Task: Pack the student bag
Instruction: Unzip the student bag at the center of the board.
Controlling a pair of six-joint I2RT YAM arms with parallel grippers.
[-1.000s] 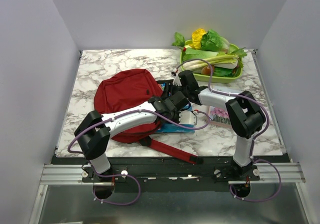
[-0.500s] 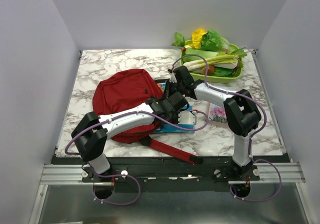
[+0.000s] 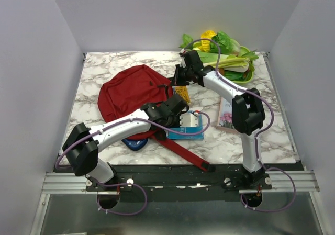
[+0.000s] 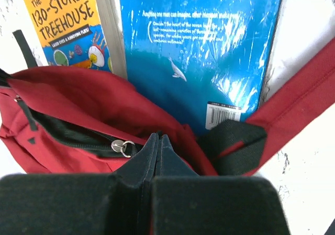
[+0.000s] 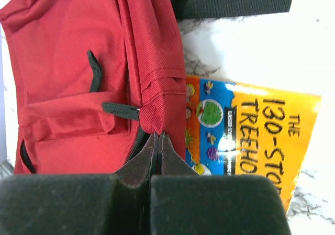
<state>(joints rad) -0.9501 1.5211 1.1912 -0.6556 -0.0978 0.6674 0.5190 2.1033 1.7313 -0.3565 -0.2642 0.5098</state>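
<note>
The student bag (image 3: pixel 131 91) is a soft, slumped dome of dark red woven fabric lying on the left half of the white, grey-veined marble bench (image 3: pixel 104 62). One long flat red strap (image 3: pixel 183 152) runs from it toward the near edge. A dark zip track runs along the bag's opening, and a small metal zip pull (image 4: pixel 123 147) with a ring lies on it. Just right of the bag are two flat rectangular books. The orange book (image 5: pixel 251 135) is a glossy paperback with cartoon lettering, and the blue book (image 4: pixel 204 52) has a shiny cover that catches the light. A green tray (image 3: pixel 246 80) of leafy vegetables sits at the far right corner.

The left hand (image 4: pixel 158 141) is clenched at the bag's near right edge. Its dark fingers are pressed flat together, with red fabric bunched around their tips just beside the zip pull. The right hand (image 5: pixel 158 140) is clenched at the bag's far right edge. Its fingertips pinch the stitched seam where the zip track meets the red cloth, and the orange book is touching alongside.

The left arm reaches low and diagonally from its base across the bag's near side. The right arm stretches forward, then bends left over the bench, with its wrist turned toward the bag.
</note>
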